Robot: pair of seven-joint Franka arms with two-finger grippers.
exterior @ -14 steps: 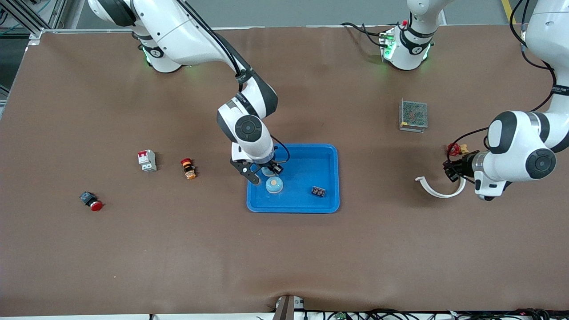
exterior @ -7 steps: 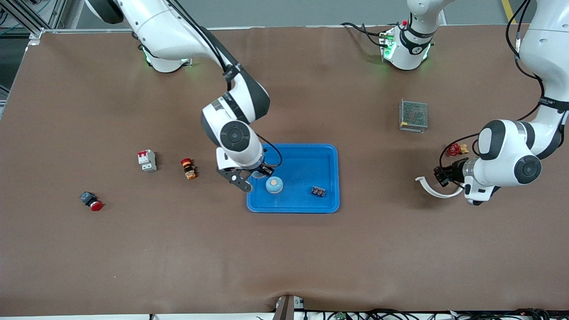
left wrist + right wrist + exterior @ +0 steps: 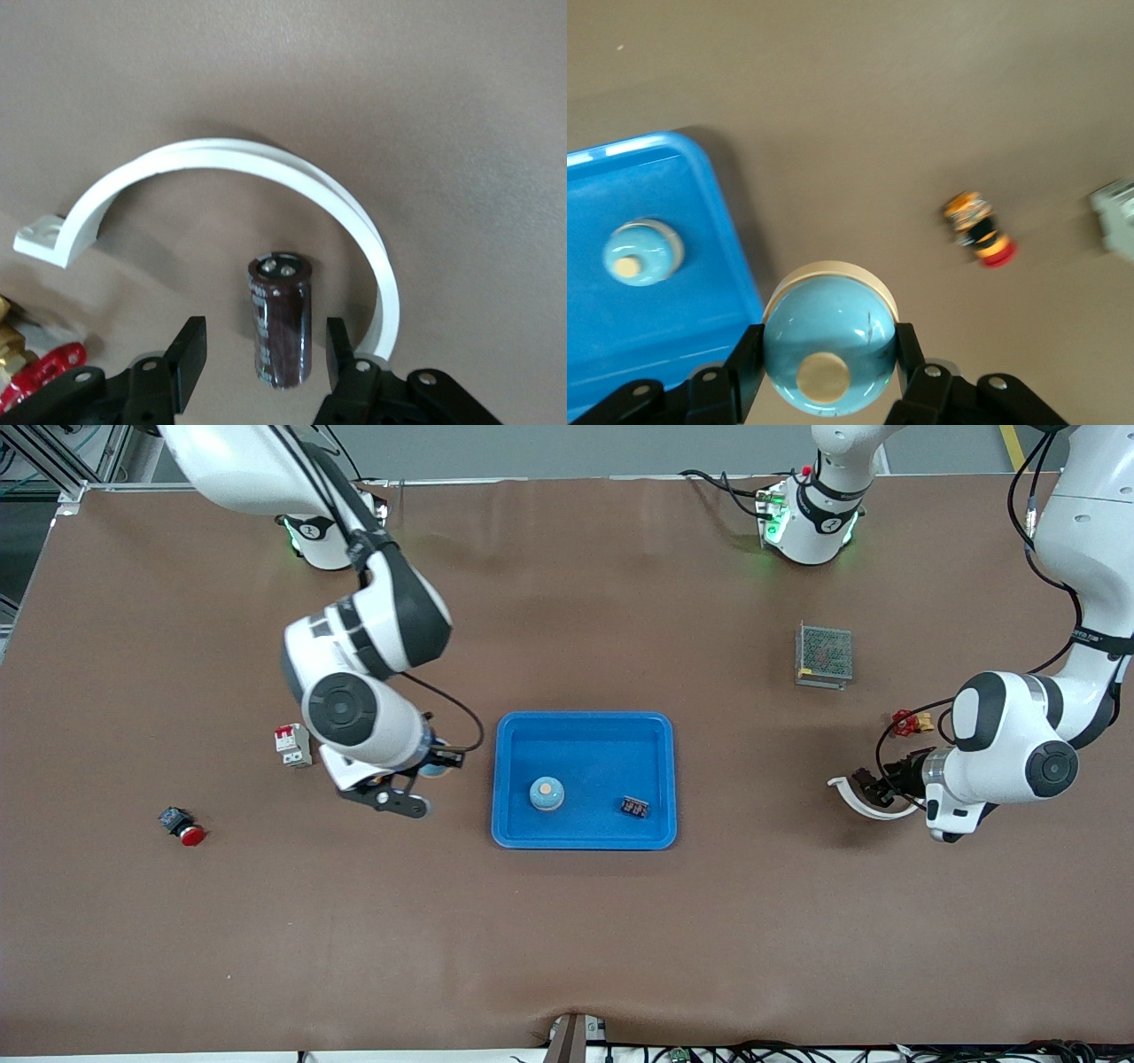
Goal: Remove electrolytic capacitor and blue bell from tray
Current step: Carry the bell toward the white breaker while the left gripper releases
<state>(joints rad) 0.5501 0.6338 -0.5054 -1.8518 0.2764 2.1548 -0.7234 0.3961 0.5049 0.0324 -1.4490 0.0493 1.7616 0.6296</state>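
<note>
Right hand [image 3: 824,372] grips a glossy blue domed bell [image 3: 829,347]; left hand [image 3: 259,359] straddles, ungripped, a dark cylindrical capacitor [image 3: 281,319].

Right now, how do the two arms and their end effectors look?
Both arms are glossy white with dark grey joint bands and round dark caps on the wrist joints. Black cables run along each forearm. The bases glow green. The left end effector and the right end effector are black, each with two flat fingers fastened by silver screws.
</note>
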